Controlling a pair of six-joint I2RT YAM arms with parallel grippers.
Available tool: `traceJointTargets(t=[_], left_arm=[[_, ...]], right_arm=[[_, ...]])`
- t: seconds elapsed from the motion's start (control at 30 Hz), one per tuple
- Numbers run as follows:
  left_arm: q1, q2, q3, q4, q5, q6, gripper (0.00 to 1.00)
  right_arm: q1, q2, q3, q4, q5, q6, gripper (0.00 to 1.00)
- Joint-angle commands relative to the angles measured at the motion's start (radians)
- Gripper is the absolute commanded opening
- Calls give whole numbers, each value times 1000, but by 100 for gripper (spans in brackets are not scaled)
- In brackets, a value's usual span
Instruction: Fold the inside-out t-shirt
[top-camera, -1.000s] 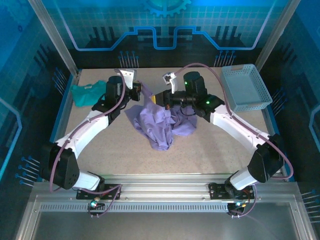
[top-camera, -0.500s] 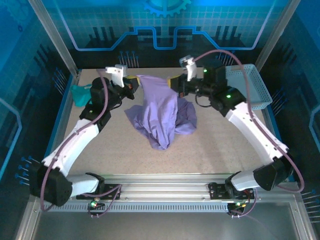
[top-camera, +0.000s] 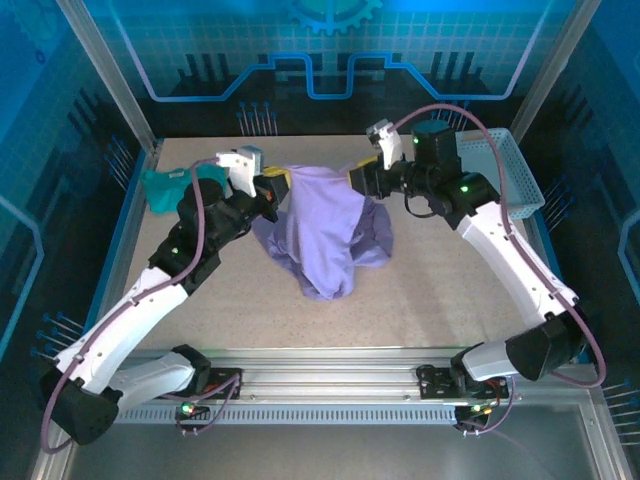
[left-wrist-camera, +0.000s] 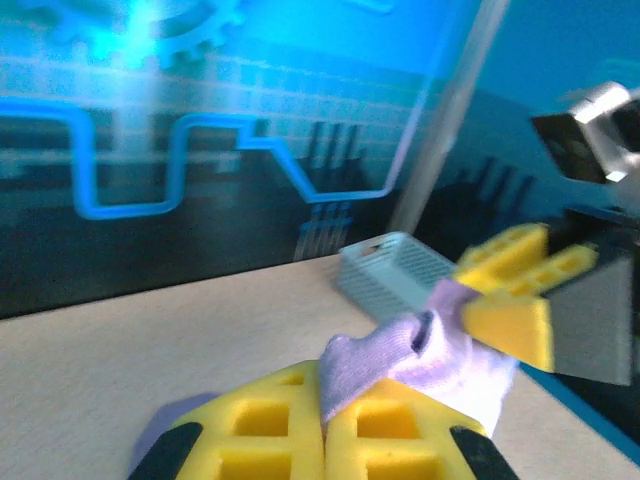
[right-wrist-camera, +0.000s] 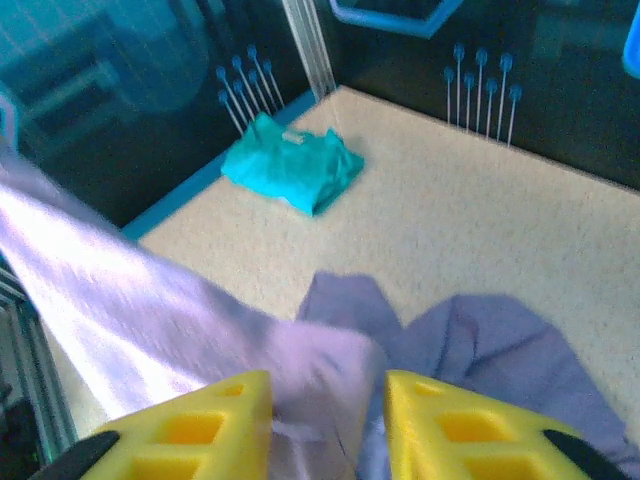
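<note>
Your t-shirt (top-camera: 325, 230) is in the upper middle of the top view. It is strung between both grippers, with its top edge raised off the table (top-camera: 450, 300). From that edge it hangs as a broad purple sheet, and its lower end lies bunched on the table just below the centre of the frame. More of it is heaped on the table to the right of the hanging part, under the right arm.

Your left gripper (top-camera: 275, 186) is at the shirt's upper left corner. In the left wrist view its yellow fingers (left-wrist-camera: 260, 430) are pressed flat together at the bottom of the frame. A fold of purple cloth is pinched between them and rises out of the seam. That cloth runs up and right to the right gripper (top-camera: 360, 176), which looks blurred at the right edge of that view.

In the right wrist view, your right gripper's fingers (right-wrist-camera: 200, 425) stand partway apart at the bottom of the frame. Pale purple cloth lies in the gap and sweeps off to the left edge. You cannot tell whether the pads press on it.

A teal shirt (top-camera: 165, 187) lies crumpled in the upper left of the top view, near the table's left edge and well apart from the purple one. A basket (top-camera: 495, 178) sits at the table's upper right corner, just beside the right arm's wrist.
</note>
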Motion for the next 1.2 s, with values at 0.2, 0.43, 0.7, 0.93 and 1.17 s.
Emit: traceJointTargets(t=[0.2,0.43,0.7,0.93,1.17], left_arm=[[14,-167,-204,-111,-248,9,0],[39,-203,-200,-143,-230,-30,0],[51,-199,-175,-125,-253,-42,0],[113,-154,-57,-34,-252,-44,0],[196,-126,99,93,-138,-8,0]], right_arm=[[-75,155,-140,1,293,84,61],[45,438,-27,-111,339,31,68],[59,545,-30,-129,275,57,38],[3,290,34,-82,301,33,0],[1,12,152,-39,291,-58,0]])
